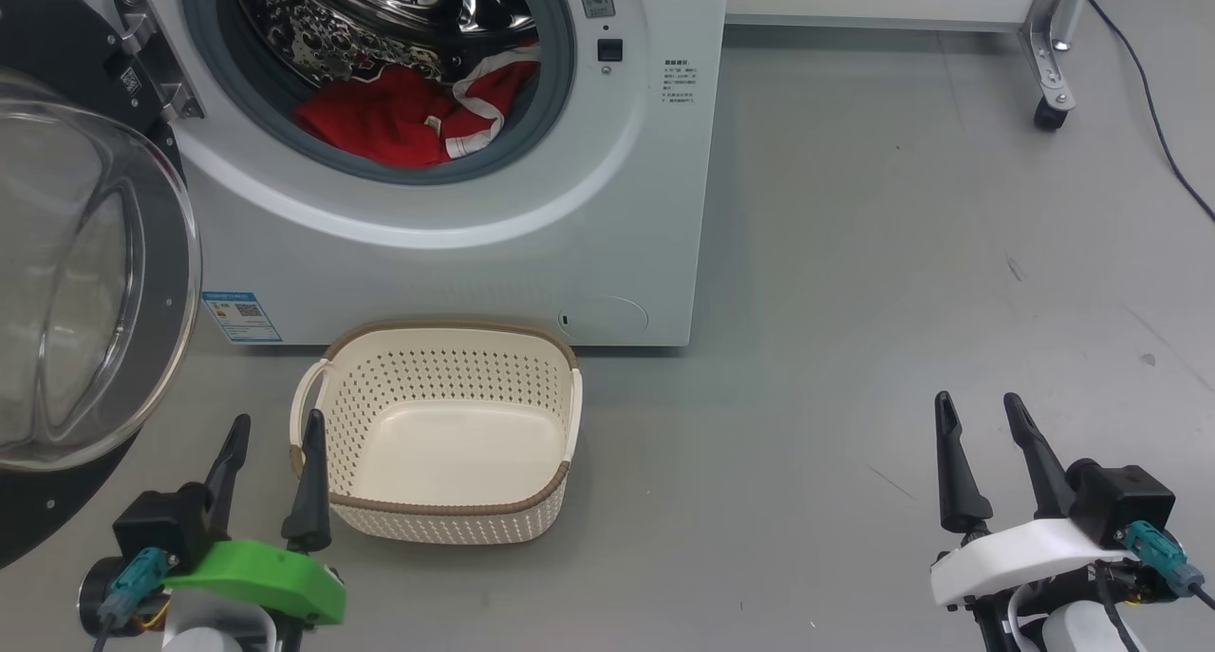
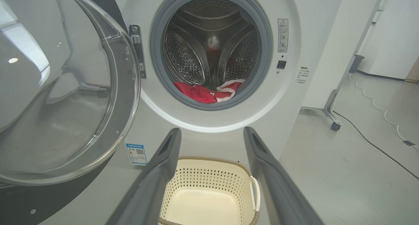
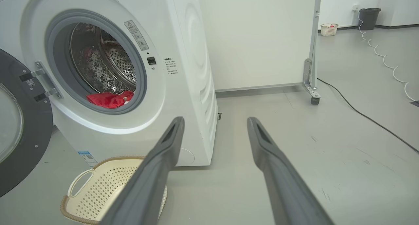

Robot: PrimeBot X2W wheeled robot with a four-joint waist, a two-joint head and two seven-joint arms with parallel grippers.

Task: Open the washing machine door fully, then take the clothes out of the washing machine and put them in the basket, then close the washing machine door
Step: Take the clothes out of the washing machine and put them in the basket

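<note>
One washing machine [image 1: 456, 253] stands on the grey floor [image 1: 854, 301], and its one washing machine door [image 1: 76, 282] hangs swung wide open on the robot's left, the glass bowl bulging outward from the black rim. In the round grey-gasketed opening the clothes [image 1: 399, 121] lie as a red heap with white striped trim at the front bottom of the steel drum [image 1: 380, 7]; how many garments make up the heap cannot be told. One basket [image 1: 451, 327] sits on the floor just before the machine's front, below the opening, its cream bottom bare. Two grippers hover low in the head view. The left gripper [image 1: 277, 418] sits between the door's lower rim and the basket's left handle, jaws spread wide and holding nothing. The right gripper [image 1: 978, 399] is well apart to the right over open floor, jaws likewise wide and holding nothing. Right of the machine the floor runs broad and open up to one castor [image 1: 1049, 111] of a wheeled frame and one dark cable [image 1: 1158, 130].
</note>
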